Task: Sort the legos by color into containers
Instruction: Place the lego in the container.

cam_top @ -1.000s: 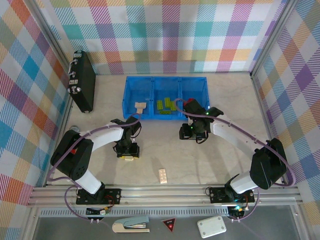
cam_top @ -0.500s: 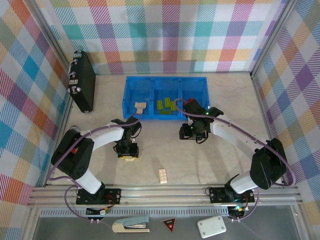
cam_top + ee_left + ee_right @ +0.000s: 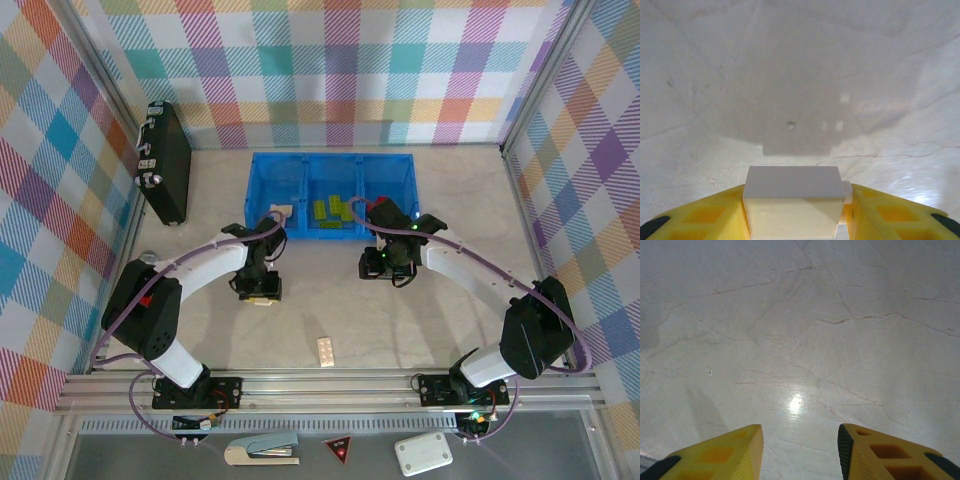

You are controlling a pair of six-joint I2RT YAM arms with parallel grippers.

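My left hand (image 3: 796,216) pinches a small cream plastic brick (image 3: 792,202), now lifted off the pale surface (image 3: 790,75) and carried nearer the bright blue three-compartment tray (image 3: 300,156). I judge dropping comes next. My right hand (image 3: 800,450) hangs spread, empty.

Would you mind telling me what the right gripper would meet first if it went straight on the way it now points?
Most likely the bare tabletop: the right gripper points down at it with open fingers and nothing between them, though depth is unclear.
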